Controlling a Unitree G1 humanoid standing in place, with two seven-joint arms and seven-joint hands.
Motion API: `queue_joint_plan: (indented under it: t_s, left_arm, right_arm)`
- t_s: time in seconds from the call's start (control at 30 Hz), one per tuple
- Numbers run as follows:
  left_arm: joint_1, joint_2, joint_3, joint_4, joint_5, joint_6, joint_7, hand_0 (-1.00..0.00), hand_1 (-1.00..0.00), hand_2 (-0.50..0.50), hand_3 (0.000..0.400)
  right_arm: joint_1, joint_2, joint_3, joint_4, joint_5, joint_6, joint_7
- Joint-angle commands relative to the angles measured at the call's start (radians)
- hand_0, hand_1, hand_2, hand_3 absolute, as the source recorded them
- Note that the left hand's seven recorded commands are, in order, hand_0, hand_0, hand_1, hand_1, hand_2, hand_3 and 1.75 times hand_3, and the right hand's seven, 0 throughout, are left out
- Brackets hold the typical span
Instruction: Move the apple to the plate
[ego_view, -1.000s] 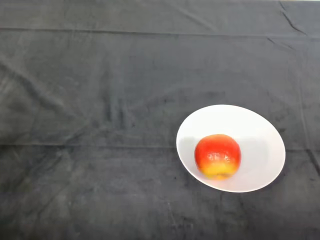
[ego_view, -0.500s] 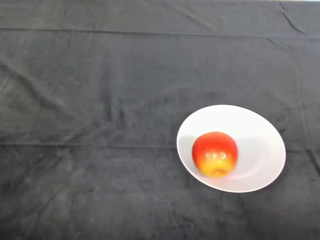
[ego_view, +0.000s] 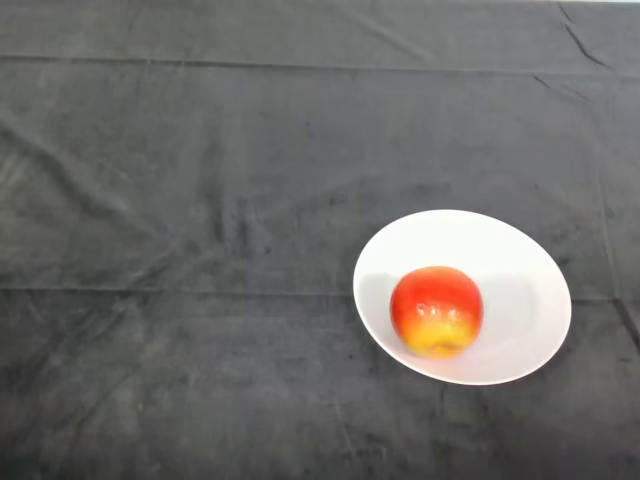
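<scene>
- Dark cloth (ego_view: 200, 200) covers the whole table; we note creases across it, with one long fold line running left to right across the far part and another level with the middle of the plate.
- We record a white plate (ego_view: 510, 260) on the right side of the scene, nearer the near edge than the far one, lying flat on the cloth.
- We find the apple (ego_view: 436, 311) on the plate, in its left-near part, inside the rim.
- Apple colouring: red over the top and sides, yellow on the near lower face. It may be sitting with the stem end away from us; we cannot tell from this angle.
- We see no part of the robot's arm or hand in the head view, so nothing can be said of its state.
- Apple and plate are in contact; nothing else touches either.
</scene>
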Motion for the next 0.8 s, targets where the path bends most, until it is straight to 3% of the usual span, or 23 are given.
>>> queue_joint_plan:
  t_s: [0.03, 0.8]
  left_arm:
    - [0.031, 0.059, 0.024, 0.007, 0.017, -0.006, 0.011, 0.00, 0.00, 0.00, 0.000]
    - [0.037, 0.057, 0.034, -0.012, 0.061, -0.026, 0.069, 0.00, 0.00, 0.00, 0.000]
  right_arm:
    - [-0.002, -0.017, -0.0152, -0.001, -0.0001, -0.002, -0.0036]
    - [-0.001, -0.016, -0.0151, -0.002, -0.0001, -0.002, -0.0040]
